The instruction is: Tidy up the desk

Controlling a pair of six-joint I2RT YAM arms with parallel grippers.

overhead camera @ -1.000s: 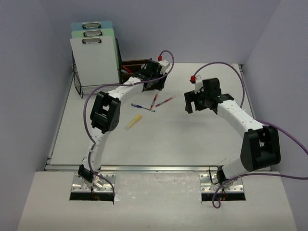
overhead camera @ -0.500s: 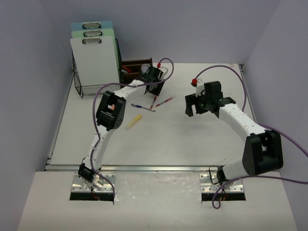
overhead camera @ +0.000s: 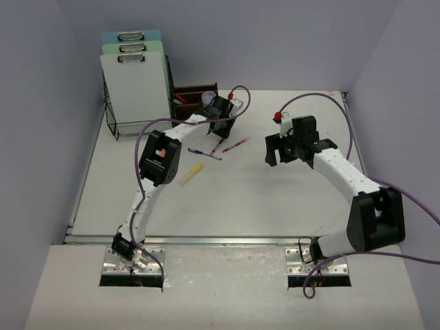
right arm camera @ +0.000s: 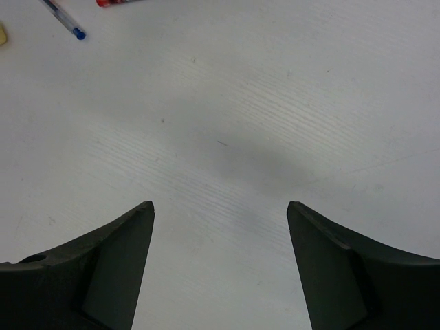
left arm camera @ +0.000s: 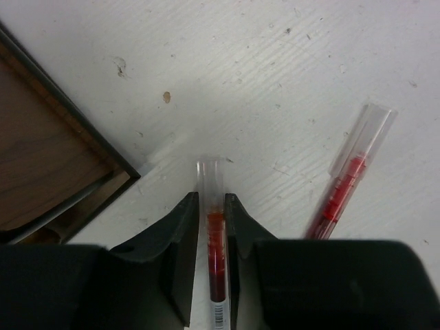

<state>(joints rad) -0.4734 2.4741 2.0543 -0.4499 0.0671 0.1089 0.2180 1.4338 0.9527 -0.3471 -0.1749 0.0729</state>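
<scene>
**Red pen clamped at the far middle of the desk**

The desk (overhead camera: 240,199), white and scuffed, is bounded by lavender-grey walls, with a metal rail (overhead camera: 206,240) along its near edge, where both arms are bolted. Beyond the rail, left of centre, a yellow stick (overhead camera: 191,174) is laid flat on the desk. Just past it lies a blue pen (overhead camera: 204,153).

The right arm (overhead camera: 344,175) is bent leftward over the right half of the desk. The right jaws are spread wide above bare desk, and nothing is held between them. In the right wrist view the blue pen's tip is seen well ahead of them, at upper left.

Farther on, the left arm (overhead camera: 159,159) is stretched toward the far middle. The left jaws are clenched on a red pen (left arm camera: 214,240), whose clear end is left sticking out beyond the fingertips. This pen still rests on the desk. In the left wrist view a second red pen (left arm camera: 347,189) is seen lying on the desk to the right, apart from the jaws. To their left the corner of a wooden tray (left arm camera: 48,165) is seen close by, untouched.

At the far left a wire rack (overhead camera: 117,125) is set near the wall, and three clipboards (overhead camera: 134,82) are held upright in it.
</scene>
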